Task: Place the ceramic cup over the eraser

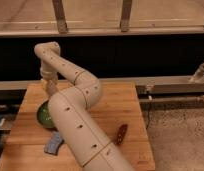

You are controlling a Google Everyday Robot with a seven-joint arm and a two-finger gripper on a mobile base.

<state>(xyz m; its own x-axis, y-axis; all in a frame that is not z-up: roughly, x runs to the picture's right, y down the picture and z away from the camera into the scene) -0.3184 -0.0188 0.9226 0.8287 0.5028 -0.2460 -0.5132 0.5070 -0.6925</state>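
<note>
My gripper (49,86) hangs at the end of the white arm (75,125), low over the far left part of the wooden table (120,105), just behind the green bowl (44,116). The arm sweeps up from the bottom middle and folds back to the left. The ceramic cup does not show clearly; something pale sits at the gripper's tip, and I cannot tell what it is. The black eraser is hidden or out of view; the arm covers much of the table's left half.
A blue-grey sponge (53,144) lies at the front left beside the arm. A slim reddish-brown object (121,134) lies at the front right. A metal rail (170,86) and a dark wall run behind the table; grey floor lies to the right.
</note>
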